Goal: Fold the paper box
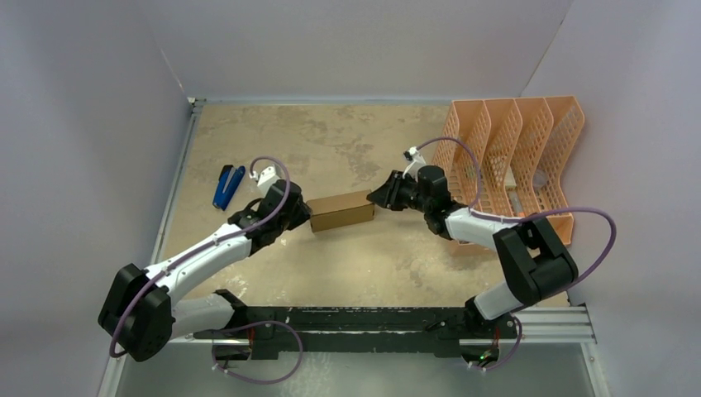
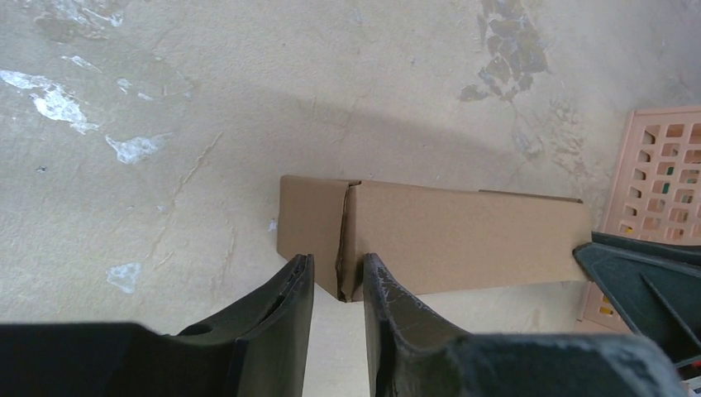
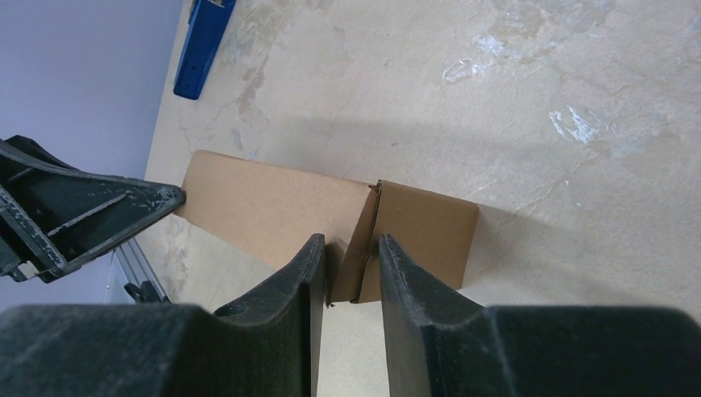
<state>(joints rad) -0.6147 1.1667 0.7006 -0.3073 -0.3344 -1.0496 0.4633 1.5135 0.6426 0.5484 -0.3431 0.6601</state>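
The paper box (image 1: 340,210) is a small brown cardboard box held lengthwise above the table between my two grippers. My left gripper (image 1: 304,217) is at the box's left end. In the left wrist view (image 2: 337,263) its jaws are a narrow gap apart and straddle the box's (image 2: 463,236) corner fold. My right gripper (image 1: 374,198) is at the box's right end. In the right wrist view (image 3: 351,244) its jaws are also narrowly apart around the end fold of the box (image 3: 273,207). I cannot tell whether both pairs of jaws pinch the cardboard.
A peach-orange perforated file organizer (image 1: 512,157) stands at the right, behind my right arm; it also shows in the left wrist view (image 2: 657,178). A blue tool (image 1: 227,186) lies at the left near the wall, seen too in the right wrist view (image 3: 202,45).
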